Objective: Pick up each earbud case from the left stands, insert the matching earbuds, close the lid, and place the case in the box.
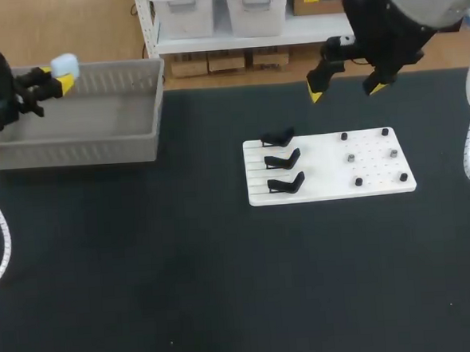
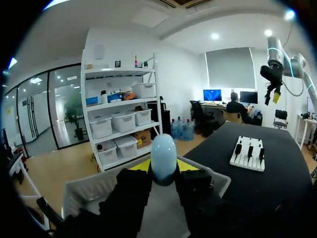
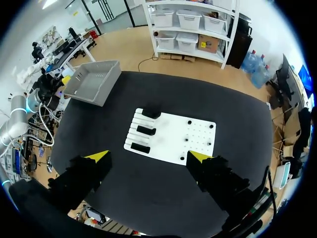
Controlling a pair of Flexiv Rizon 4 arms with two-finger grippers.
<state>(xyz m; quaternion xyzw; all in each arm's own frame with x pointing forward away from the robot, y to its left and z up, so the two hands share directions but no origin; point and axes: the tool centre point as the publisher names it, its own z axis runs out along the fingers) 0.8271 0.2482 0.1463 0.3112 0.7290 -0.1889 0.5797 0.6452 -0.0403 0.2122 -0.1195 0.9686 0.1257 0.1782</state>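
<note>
Pale blue, the earbud case (image 2: 163, 157) is clamped from both sides between the yellow tips of the left gripper (image 1: 60, 77), and it is held over the grey box (image 1: 73, 146) at the left of the black table (image 1: 145, 269). The right gripper (image 1: 347, 92) is held high above the white board (image 1: 379, 185), fingers spread wide. Three black stands (image 1: 284, 159) are seen in a row on the board's left part, small pegs (image 1: 351, 158) dotted over its right.

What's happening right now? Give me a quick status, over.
Left gripper shut on pale blue earbud case, over grey box. Right gripper open, high over white board. All three stands empty. Nothing in the way.
</note>
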